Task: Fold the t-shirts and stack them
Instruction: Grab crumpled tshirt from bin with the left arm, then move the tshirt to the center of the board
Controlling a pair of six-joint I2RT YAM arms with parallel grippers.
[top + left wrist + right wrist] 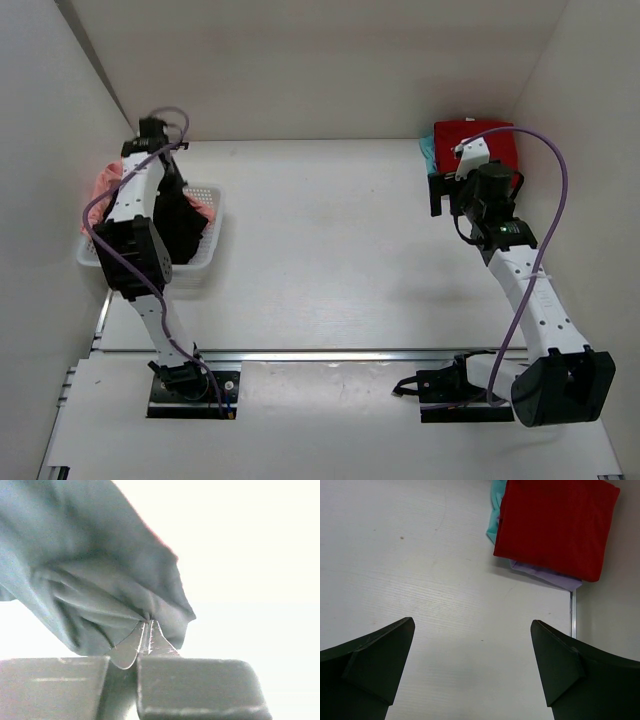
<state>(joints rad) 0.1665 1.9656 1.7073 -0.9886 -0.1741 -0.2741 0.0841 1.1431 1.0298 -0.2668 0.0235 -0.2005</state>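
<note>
The left gripper [148, 625] has its fingers pressed together on a bunched fold of the black t-shirt [100, 580], and the cloth fans out in creases from the pinch. From above, that arm reaches over the white mesh basket [205, 255] at the left side of the table [330, 250]. The black shirt drapes down beside the arm into the basket. A salmon-pink t-shirt [105, 185] shows at the basket's far left, partly behind the arm.

Over on the right, the right gripper [472, 621] is spread wide with nothing between its fingers, hanging above bare tabletop. Just beyond it, in the far right corner against the wall, sits the stack. The red t-shirt [555, 527] is folded into a neat rectangle on top. A strip of the lilac t-shirt [545, 575] peeks out under its near edge, and the teal t-shirt [495, 515] pokes out along its left side. I cannot tell the order of those two lower shirts. The open fingers are near the stack but not touching it.
</note>
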